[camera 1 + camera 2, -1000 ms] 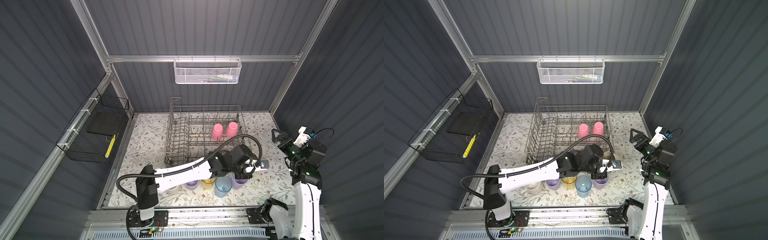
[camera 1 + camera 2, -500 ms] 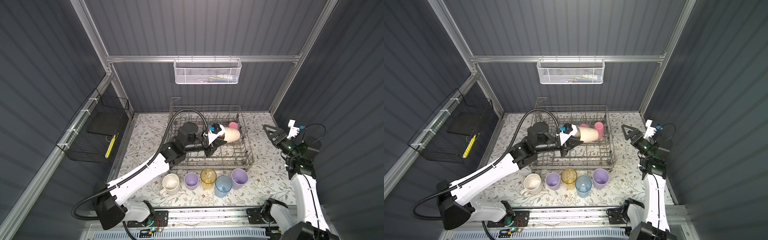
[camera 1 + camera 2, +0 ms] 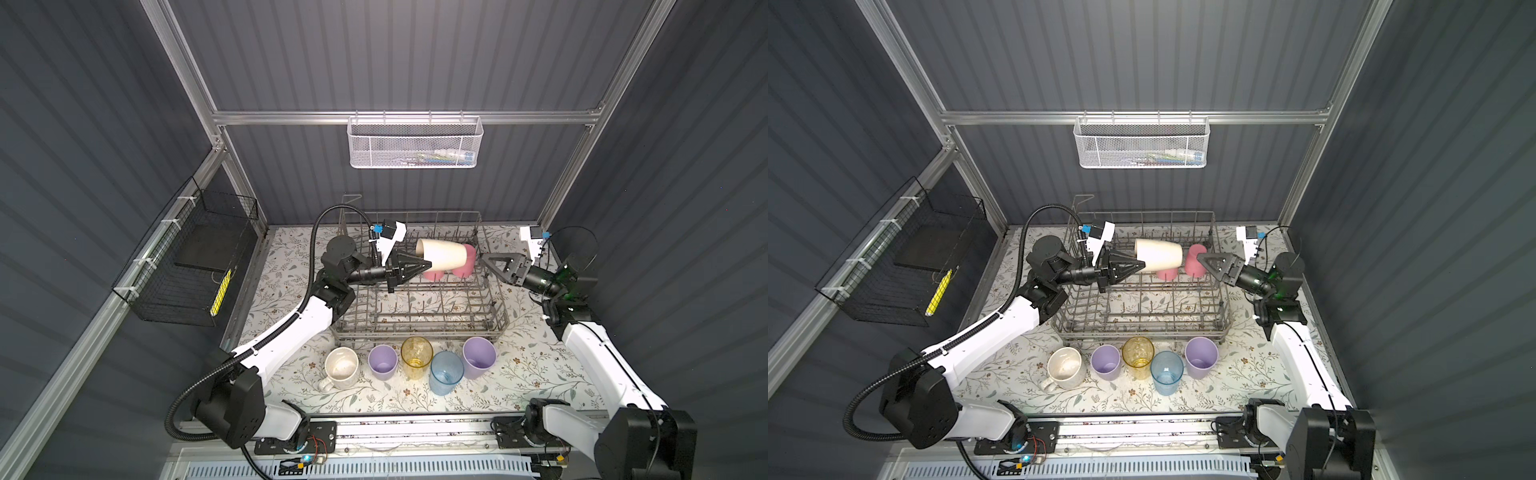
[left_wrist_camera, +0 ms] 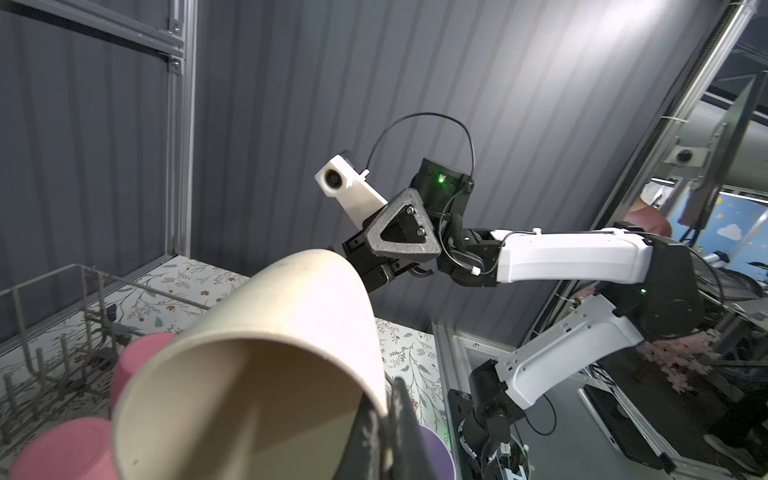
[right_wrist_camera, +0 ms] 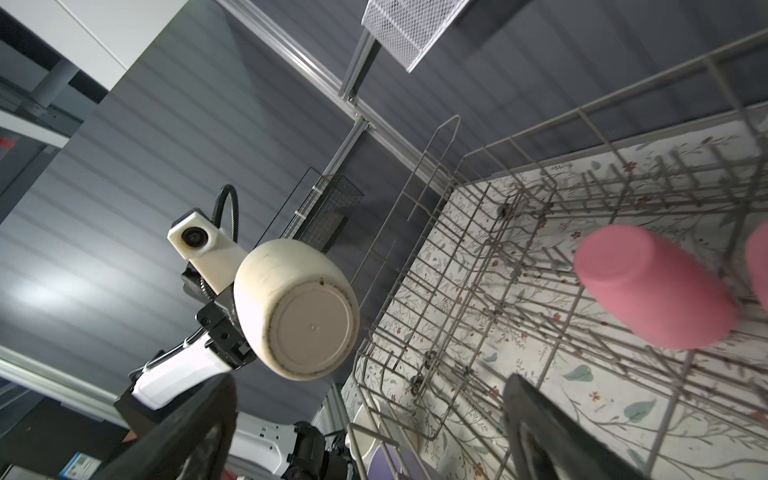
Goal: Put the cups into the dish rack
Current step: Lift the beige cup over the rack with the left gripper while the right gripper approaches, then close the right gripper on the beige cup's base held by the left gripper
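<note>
Beige plastic cup [image 3: 442, 253] hangs sideways over the back of the grey wire dish rack [image 3: 419, 330], rim pinched by your left fingers [image 3: 428, 263]. Right fingers [image 3: 488, 259] spread wide, empty, near its base. That thin rim pinch may slip, or the cup may knock the two pink cups [image 3: 465, 262].

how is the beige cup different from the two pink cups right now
The beige cup hangs in the air, its rim pinched by the shut left hand; the pink cups stand in the dish rack. The beige cup lies sideways, while the pink cups sit upside down. Both kinds are plain and handleless.
</note>
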Tool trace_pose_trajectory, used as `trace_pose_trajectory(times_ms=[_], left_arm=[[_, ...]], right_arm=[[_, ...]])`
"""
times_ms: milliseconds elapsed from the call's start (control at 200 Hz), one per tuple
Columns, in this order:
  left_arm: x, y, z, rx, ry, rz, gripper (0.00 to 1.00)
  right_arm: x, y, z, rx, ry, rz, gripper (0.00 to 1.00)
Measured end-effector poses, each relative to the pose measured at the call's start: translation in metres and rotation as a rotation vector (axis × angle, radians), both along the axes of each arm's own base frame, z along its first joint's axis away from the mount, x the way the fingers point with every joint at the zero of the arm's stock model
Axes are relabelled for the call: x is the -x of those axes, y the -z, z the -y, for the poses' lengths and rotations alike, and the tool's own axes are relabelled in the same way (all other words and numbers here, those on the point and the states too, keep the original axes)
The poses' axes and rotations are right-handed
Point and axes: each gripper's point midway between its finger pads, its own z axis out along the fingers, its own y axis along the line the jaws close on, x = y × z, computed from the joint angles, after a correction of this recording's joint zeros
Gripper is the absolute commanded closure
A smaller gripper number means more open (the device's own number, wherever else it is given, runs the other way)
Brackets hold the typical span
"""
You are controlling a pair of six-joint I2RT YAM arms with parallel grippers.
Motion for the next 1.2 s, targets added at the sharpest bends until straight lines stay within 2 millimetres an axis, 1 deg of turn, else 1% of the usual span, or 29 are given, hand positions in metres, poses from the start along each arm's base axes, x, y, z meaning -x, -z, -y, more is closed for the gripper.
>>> trace_pose_trajectory(times_ms=[135, 310, 475, 620, 881, 1201], left_arm=[[0.004, -0.002, 0.003, 0.025, 0.059, -0.017, 1.0], [0.004, -0.001, 0.005, 0.043, 0.1, -0.039, 1.0], [0.0, 0.006, 0.008, 0.041, 0.115, -0.068, 1.0], [-0.004, 0.011, 0.011, 0.043, 0.124, -0.088, 1.0], [-0.008, 0.016, 0.013, 0.045, 0.129, -0.102, 1.0], [-0.008, 0.018, 0.013, 0.047, 0.143, -0.108, 1.0]], right_arm=[[-0.001, -0.001, -0.014, -0.024, -0.06, 0.0, 0.01], [-0.003, -0.014, -0.016, -0.075, -0.099, 0.037, 0.01], [-0.001, -0.023, -0.02, -0.11, -0.139, 0.062, 0.01], [0.001, -0.023, -0.026, -0.125, -0.177, 0.056, 0.01], [0.013, -0.019, -0.042, -0.117, -0.261, 0.049, 0.01], [0.017, -0.013, -0.051, -0.106, -0.302, 0.036, 0.09]])
